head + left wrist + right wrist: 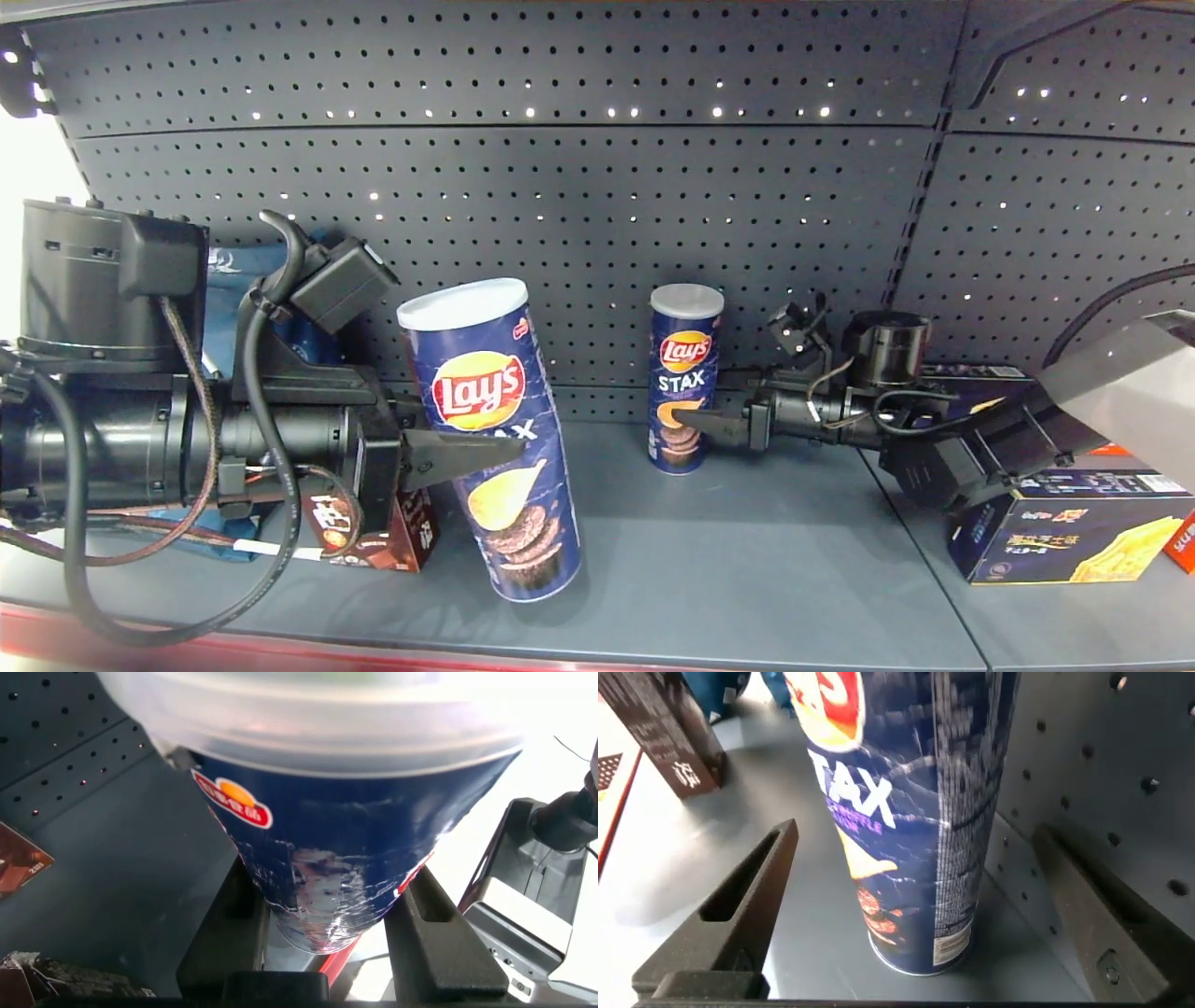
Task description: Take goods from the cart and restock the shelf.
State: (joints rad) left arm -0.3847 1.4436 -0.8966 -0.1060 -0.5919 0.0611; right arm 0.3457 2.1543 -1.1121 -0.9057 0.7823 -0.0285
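The shelf (747, 541) is wide and grey. On its front part the near can (490, 439) leans over, clenched around its middle by the left tool (495, 457) — I cannot tell if its bottom edge rests on the shelf. The far can (684, 378) stands straight by the back wall. It sits between the released fingers of the right tool (689, 425), with gaps on both sides. These tubes look light, stiff and smooth, so hold the middle and squeeze softly — they may slip or dent. A brown box (373, 537) is half hidden behind the left tool.
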